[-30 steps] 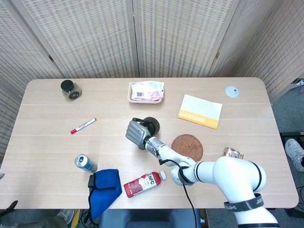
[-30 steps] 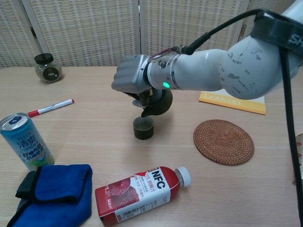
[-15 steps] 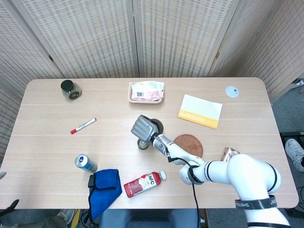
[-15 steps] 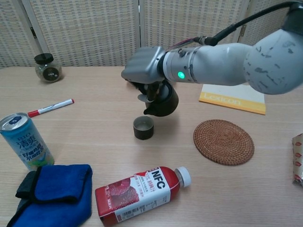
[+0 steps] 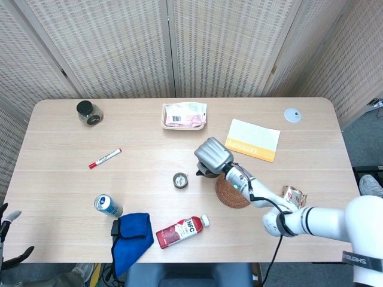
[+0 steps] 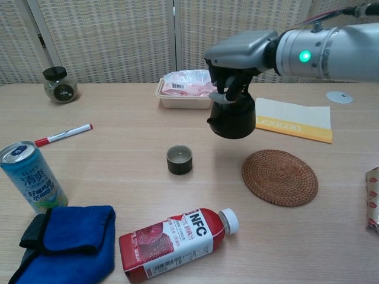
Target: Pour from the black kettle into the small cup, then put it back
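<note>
Hanging in the air by its handle, the black kettle (image 6: 233,118) is upright and clear of the table, held from above by the right hand (image 6: 240,52), whose fingers are wrapped around the handle. In the chest view it sits between the small cup (image 6: 179,160) and the woven coaster (image 6: 279,176), nearer the coaster and beyond its far-left edge, spout pointing back toward the cup. From the head view the same hand (image 5: 213,155) covers most of the kettle (image 5: 206,173), just beside the coaster (image 5: 232,192), with the cup (image 5: 181,179) well apart to the left.

With the kettle level and away from the cup, the pour looks finished; whether anything is in the cup cannot be made out. What remains, as I judge it, is setting the kettle down, most likely on the coaster, and letting go of the handle. The kettle is not yet over the coaster's middle, so it needs to travel a little further right before it is lowered.

Only a few dark fingertips of the left hand (image 5: 7,216) show at the lower left edge of the head view; they hold nothing I can see, and they are spread wide open.

Around this lie a red juice bottle (image 6: 176,241) on its side, a blue cloth (image 6: 68,238), a drink can (image 6: 32,176), a red marker (image 6: 63,134), a glass jar (image 6: 59,84), a tray of pink packets (image 6: 185,88) and a yellow booklet (image 6: 294,120)
</note>
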`<action>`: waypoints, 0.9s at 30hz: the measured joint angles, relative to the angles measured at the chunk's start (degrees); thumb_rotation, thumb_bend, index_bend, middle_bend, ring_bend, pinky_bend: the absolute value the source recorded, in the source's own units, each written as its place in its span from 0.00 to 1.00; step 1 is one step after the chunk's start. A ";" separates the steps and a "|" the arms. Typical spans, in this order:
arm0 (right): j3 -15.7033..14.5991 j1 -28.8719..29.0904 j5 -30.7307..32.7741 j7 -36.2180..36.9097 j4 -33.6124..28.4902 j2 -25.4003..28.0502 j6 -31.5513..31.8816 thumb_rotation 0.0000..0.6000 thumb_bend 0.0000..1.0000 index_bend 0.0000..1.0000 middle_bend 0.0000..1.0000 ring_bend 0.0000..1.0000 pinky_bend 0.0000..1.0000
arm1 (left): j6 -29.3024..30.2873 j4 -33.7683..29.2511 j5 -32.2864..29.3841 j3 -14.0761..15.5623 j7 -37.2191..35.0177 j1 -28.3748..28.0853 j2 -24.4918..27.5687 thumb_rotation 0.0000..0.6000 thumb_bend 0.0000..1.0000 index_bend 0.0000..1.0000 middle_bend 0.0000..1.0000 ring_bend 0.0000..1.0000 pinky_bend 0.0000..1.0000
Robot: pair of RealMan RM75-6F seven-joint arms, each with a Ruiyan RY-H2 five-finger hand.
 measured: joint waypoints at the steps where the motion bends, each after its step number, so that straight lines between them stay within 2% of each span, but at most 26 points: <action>1: -0.29 -1.17 -1.10 1.08 -0.73 0.98 0.56 0.73 0.52 1.00 1.00 0.93 0.55 | -0.18 -0.18 0.09 -0.01 0.19 -0.18 -0.02 1.00 0.06 0.19 0.02 0.03 0.00; 13: -4.32 -10.10 -9.46 7.20 -1.00 3.66 4.09 0.74 0.52 1.00 1.00 0.93 0.55 | -0.96 -1.23 0.40 0.25 1.36 -0.91 -0.23 1.00 0.06 0.19 0.02 0.03 0.00; 27: -5.04 -15.67 -15.94 13.22 5.80 -0.54 3.95 0.73 0.51 1.00 1.00 0.93 0.55 | -1.31 -1.26 -0.17 0.44 1.46 -1.10 -0.41 1.00 0.06 0.19 0.02 0.03 0.00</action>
